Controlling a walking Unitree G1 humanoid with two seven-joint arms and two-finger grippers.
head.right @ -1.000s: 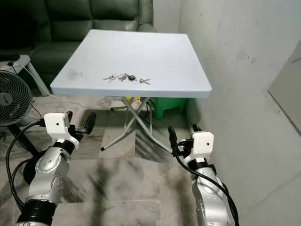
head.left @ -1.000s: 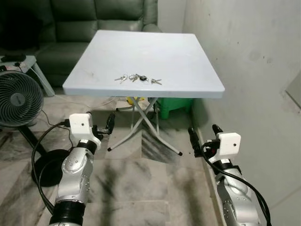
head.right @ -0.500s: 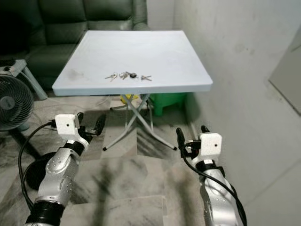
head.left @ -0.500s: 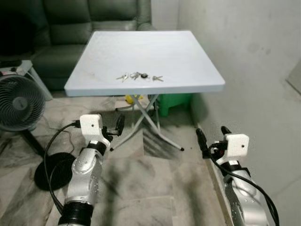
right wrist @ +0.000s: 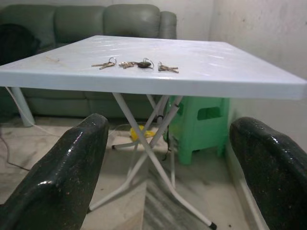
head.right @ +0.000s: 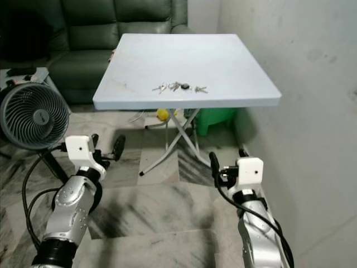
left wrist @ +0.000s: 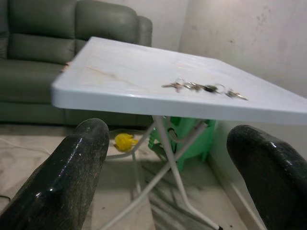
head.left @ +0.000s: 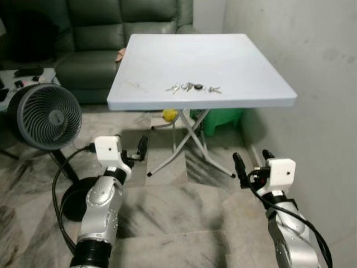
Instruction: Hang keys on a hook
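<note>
The string of small metal keys with a dark fob (head.left: 193,87) lies near the front edge of the pale blue square folding table (head.left: 245,67), long axis running 9 to 3 o'clock, at about 12 o'clock from both grippers and a little below them. The left gripper (head.left: 130,149) and right gripper (head.left: 252,161) hang in front of the table, a little above tabletop height, jaws wide apart, holding nothing; neither looks clearly nearer. Count: 1 key string of perhaps 4 clusters, too small to be sure, 1 table, 1 grey round fan (head.left: 44,116), 1 green plastic stool (head.left: 223,118)
</note>
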